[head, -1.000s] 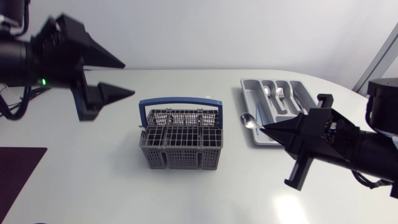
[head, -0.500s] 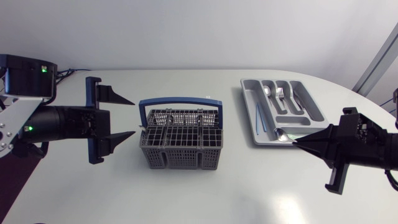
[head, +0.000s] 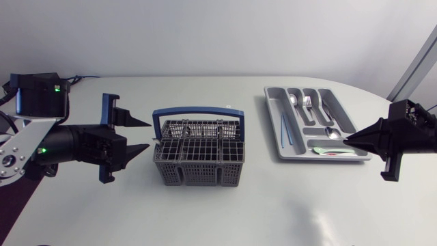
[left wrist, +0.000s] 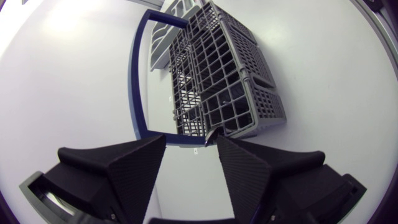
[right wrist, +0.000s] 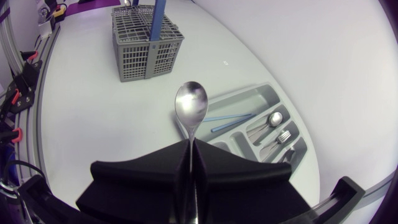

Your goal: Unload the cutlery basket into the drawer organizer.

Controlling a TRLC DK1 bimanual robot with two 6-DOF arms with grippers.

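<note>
A grey cutlery basket point(head: 198, 155) with a blue handle point(head: 196, 110) stands mid-table. A utensil's tip point(left wrist: 211, 135) pokes out at its left end. My left gripper point(head: 147, 134) is level with that end, just left of it, open, with nothing between its fingers point(left wrist: 140, 163). The grey drawer organizer point(head: 295, 152) lies at the right and holds forks, spoons and thin blue sticks point(head: 283, 128). My right gripper point(head: 345, 141) hovers at the organizer's right side, shut on a spoon's handle. The spoon's bowl point(right wrist: 191, 102) points ahead over the tray point(right wrist: 264, 96).
A dark purple mat point(head: 10, 205) lies at the table's left edge. Bare table lies between the basket point(right wrist: 146, 40) and the organizer, and along the front edge.
My left arm dropped and moved up to the basket's left end, its fingers coming closer together. My right arm drew back to the right with the spoon, from the tray's left side to its right.
</note>
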